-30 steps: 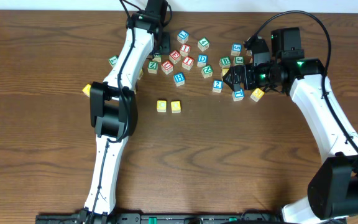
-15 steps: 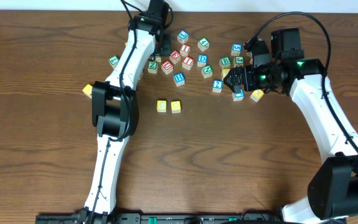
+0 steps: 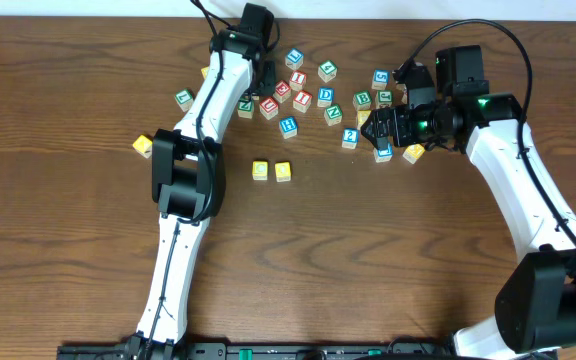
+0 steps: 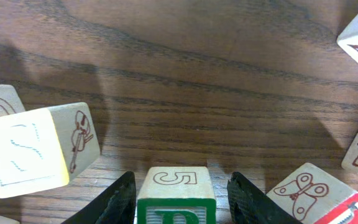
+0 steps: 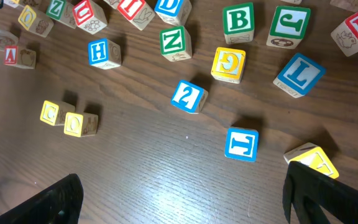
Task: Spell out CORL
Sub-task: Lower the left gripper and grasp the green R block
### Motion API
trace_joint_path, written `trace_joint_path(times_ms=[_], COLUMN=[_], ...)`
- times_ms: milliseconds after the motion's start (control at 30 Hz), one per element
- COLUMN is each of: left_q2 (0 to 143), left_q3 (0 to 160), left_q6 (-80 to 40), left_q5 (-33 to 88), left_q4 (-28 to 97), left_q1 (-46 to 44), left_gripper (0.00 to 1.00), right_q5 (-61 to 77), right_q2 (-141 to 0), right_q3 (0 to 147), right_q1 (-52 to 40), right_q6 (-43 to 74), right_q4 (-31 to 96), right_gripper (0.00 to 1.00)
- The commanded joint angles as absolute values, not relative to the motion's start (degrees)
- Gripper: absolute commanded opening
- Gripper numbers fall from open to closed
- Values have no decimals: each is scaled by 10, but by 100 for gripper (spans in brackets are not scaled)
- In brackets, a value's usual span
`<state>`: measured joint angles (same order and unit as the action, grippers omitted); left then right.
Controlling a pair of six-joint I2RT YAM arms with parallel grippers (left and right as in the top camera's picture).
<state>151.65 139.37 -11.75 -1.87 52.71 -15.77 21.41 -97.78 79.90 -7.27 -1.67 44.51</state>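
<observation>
Left claw [image 4: 180,198] has narrowed around the green R cube [image 4: 176,185].

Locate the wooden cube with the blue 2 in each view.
Overhead: wooden cube with blue 2, right of centre, at the lower edge of the cluster.
Left wrist: not in it.
Right wrist: near centre, upper half.
Shared landmark: blue H cube, to its left in overhead and right wrist.
</observation>
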Motion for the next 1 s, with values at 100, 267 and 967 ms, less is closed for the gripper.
trace_joint_path(times_ms=[100, 267, 967], left_q2=[1526, 1526, 1395], left_q3=[1397, 1397, 1397], left_q6=[-114, -114, -110], left_q5=[-26, -26, -39], left_q4=[530, 530, 555], left_q1=[-162, -161, -161], left_gripper=[41, 40, 33], right_q5=[213, 213, 207], right_q2=[-971, -971, -971], right_q3=[809, 809, 809], right_q1=[-76, -76, -75], right_q6=[-11, -11, -11], right_q4=[446, 446, 441], right_gripper=[99, 99, 99])
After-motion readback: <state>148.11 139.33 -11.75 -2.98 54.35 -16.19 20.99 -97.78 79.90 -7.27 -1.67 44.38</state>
